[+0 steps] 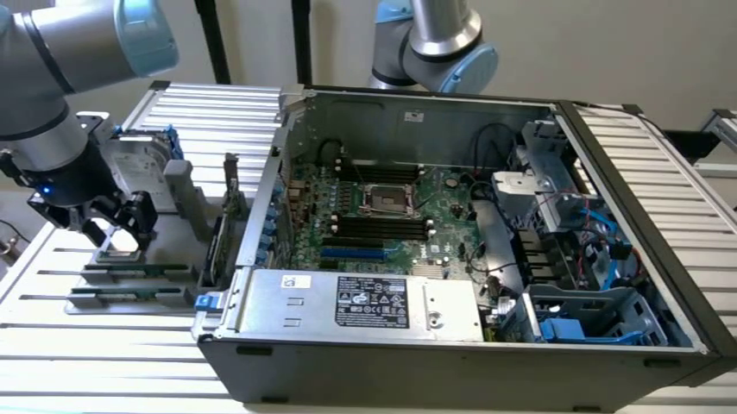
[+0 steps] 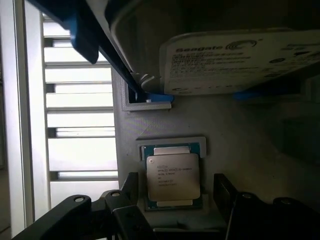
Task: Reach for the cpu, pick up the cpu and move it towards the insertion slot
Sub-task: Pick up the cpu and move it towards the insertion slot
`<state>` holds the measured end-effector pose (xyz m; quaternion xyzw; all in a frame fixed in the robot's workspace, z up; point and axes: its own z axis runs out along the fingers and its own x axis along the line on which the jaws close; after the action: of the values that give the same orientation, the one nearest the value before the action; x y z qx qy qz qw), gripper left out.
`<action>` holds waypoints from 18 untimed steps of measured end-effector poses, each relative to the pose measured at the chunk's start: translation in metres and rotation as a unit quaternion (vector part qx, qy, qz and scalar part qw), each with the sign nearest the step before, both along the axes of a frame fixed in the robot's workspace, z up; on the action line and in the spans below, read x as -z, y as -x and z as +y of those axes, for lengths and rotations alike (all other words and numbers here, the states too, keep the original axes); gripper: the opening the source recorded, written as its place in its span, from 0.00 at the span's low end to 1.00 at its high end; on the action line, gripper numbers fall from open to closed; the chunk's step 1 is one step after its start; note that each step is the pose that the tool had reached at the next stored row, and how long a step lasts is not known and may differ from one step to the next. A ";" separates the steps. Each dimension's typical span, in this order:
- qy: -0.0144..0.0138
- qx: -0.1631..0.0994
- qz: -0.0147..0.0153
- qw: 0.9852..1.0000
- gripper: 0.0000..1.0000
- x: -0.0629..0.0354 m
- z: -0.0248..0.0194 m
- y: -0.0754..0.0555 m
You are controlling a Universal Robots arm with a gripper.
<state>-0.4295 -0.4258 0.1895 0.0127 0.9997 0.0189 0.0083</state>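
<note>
Closest to us in the wrist view, the gripper is spread wide, with one dark finger on either side of the cpu and not closed on it. The cpu lies flat, silver top up, in a square recess of a grey holder. Beyond it, on the same holder, sits a hard drive with a blue bracket. In the exterior view we see the gripper low over that holder, which rests on a slatted table to the exterior view's left of an open computer case. Farther off, the insertion slot sits on the motherboard inside the case, between two banks of black memory slots and well apart from the gripper.
</note>
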 end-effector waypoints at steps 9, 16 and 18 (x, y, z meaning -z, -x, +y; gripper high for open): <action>0.000 -0.001 0.002 1.000 0.71 0.0012 0.0012 0.000; 0.000 -0.010 0.002 1.000 0.71 0.0014 0.0026 0.000; 0.000 -0.011 0.003 1.000 0.71 0.0018 0.0026 0.000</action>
<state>-0.4295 -0.4232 0.1877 0.0022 0.9998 0.0190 0.0052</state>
